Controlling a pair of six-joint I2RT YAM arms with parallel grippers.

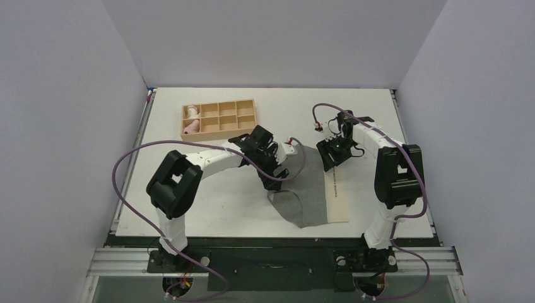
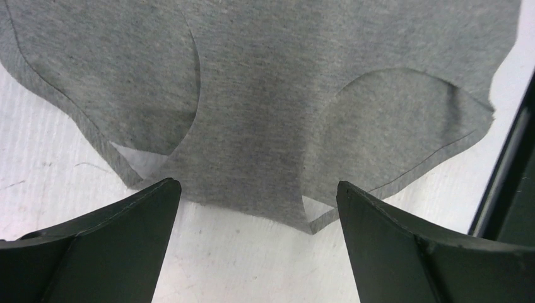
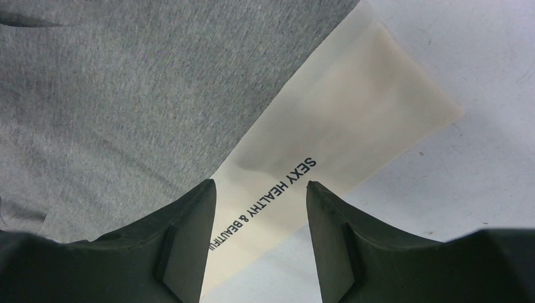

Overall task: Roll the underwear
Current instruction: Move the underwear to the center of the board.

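Observation:
The underwear (image 1: 307,192) lies flat on the white table, dark grey with a pale beige printed waistband (image 1: 336,196) along its right edge. My left gripper (image 1: 272,177) hovers open at its left edge; in the left wrist view the grey fabric (image 2: 265,113) spreads just beyond my open fingers (image 2: 126,240), with nothing between them. My right gripper (image 1: 332,154) is open over the far end of the waistband; in the right wrist view the beige band (image 3: 328,139) runs between my fingers (image 3: 183,233), which do not pinch it.
A wooden compartment tray (image 1: 219,117) stands at the back left, with a pink and a white cloth roll (image 1: 191,123) in its left cells. Purple cables loop from both arms. Grey walls enclose the table on three sides.

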